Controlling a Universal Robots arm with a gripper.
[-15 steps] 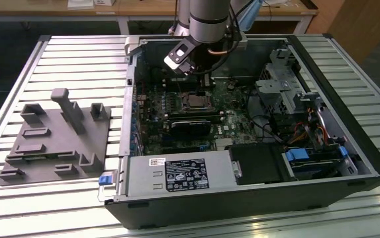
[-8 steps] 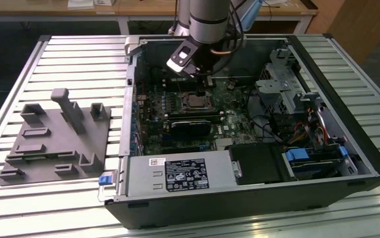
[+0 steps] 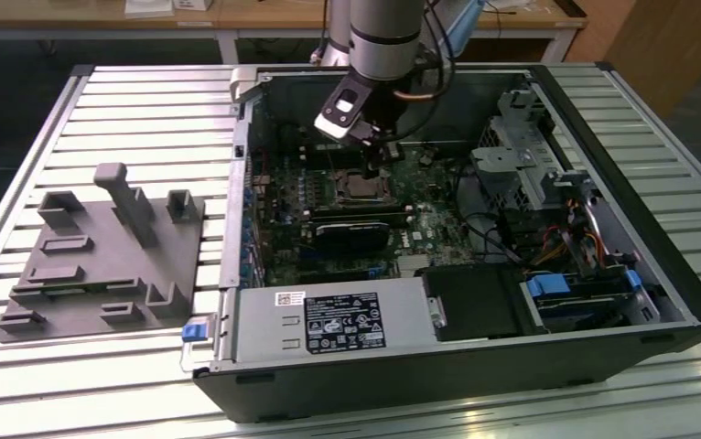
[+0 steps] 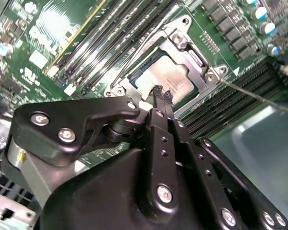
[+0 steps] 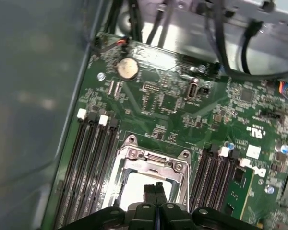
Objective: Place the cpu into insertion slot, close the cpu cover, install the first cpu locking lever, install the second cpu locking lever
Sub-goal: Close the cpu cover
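Second wrist view shows my gripper (image 4: pixel 162 94) with its fingers pressed together and nothing between them, the tips at the edge of the cpu (image 4: pixel 177 76). The cpu lies flat in the insertion slot (image 3: pixel 360 187), near the middle of the green circuit board (image 5: pixel 221 103), between two banks of memory slots (image 5: pixel 91 158). I see the cpu cover (image 4: pixel 198 56) lying down around the chip's face. A thin locking lever (image 4: pixel 259 98) juts from the socket corner across the memory slots. The open computer case (image 3: pixel 448 384) sits on the bench (image 3: pixel 143 101).

Exterior high — wrist views near cpu (image 4: pixel 169 76)
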